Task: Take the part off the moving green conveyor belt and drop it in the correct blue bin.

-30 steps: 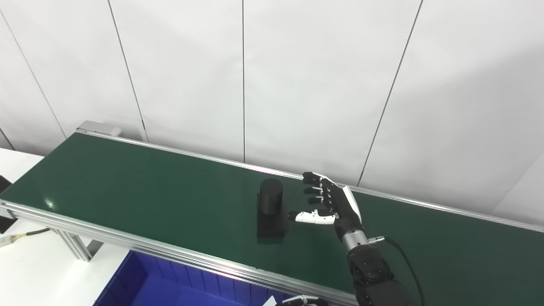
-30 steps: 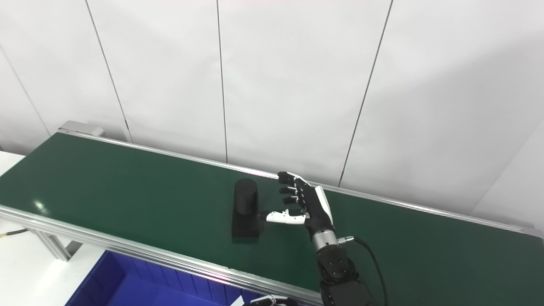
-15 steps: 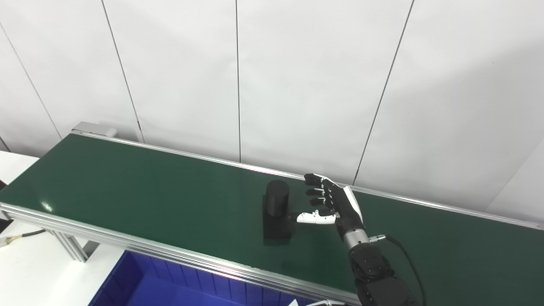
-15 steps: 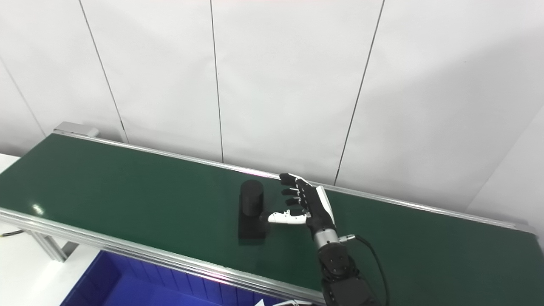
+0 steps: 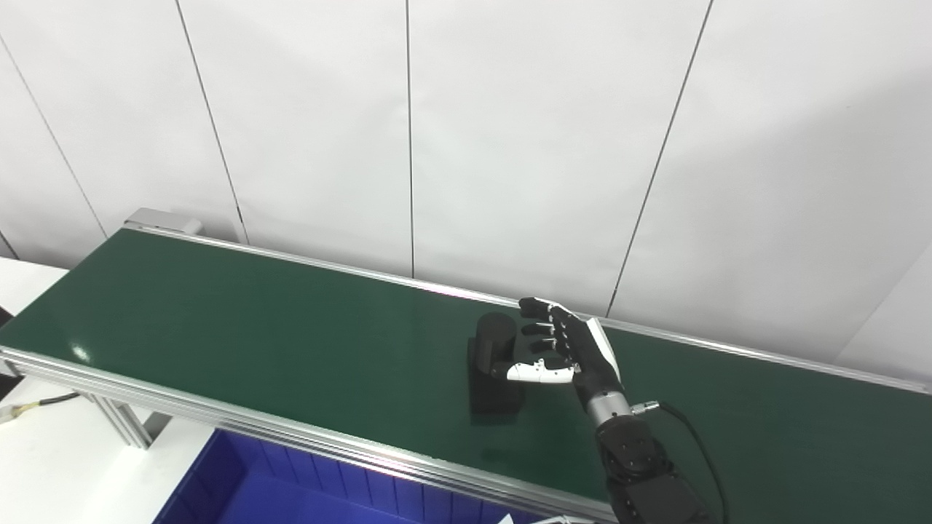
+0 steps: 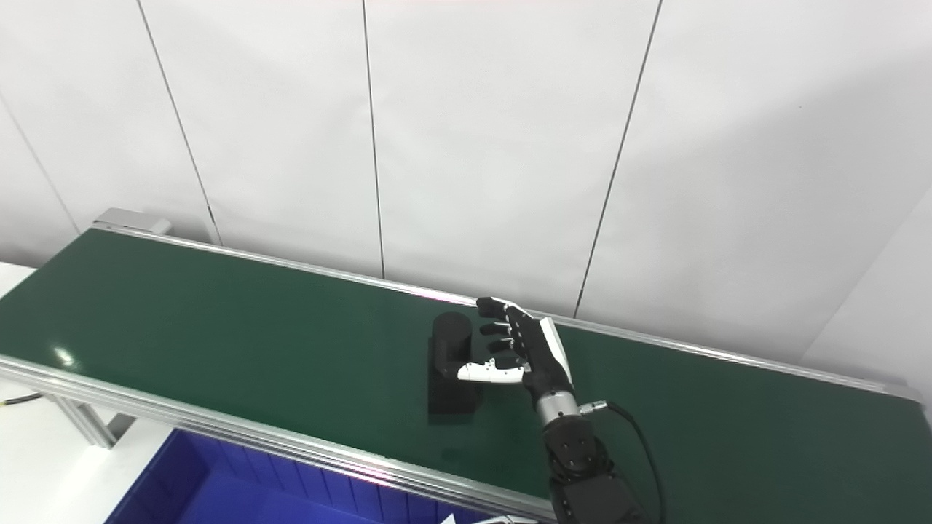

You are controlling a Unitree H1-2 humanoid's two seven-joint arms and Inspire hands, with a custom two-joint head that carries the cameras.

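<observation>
Your right hand (image 5: 575, 353) is over the green conveyor belt (image 5: 255, 327) with its fingers (image 5: 537, 329) spread apart and the white-tipped thumb (image 5: 531, 373) held out toward the part (image 5: 495, 364); it holds nothing. The part stands on the belt just off your fingertips, on the thumb side of the hand, and the thumb crosses in front of it; you cannot tell from either view whether thumb or fingers actually touch it. It is matte black all over: an upright round cylinder with a flat top, rising from a blocky squarish base that sits flat on the belt. Below your wrist, past the belt's near aluminium rail, the rim of a blue bin (image 5: 218, 487) shows at the bottom edge. Your left hand shows only as a pale sliver at the bottom edge, too little to tell its state.
</observation>
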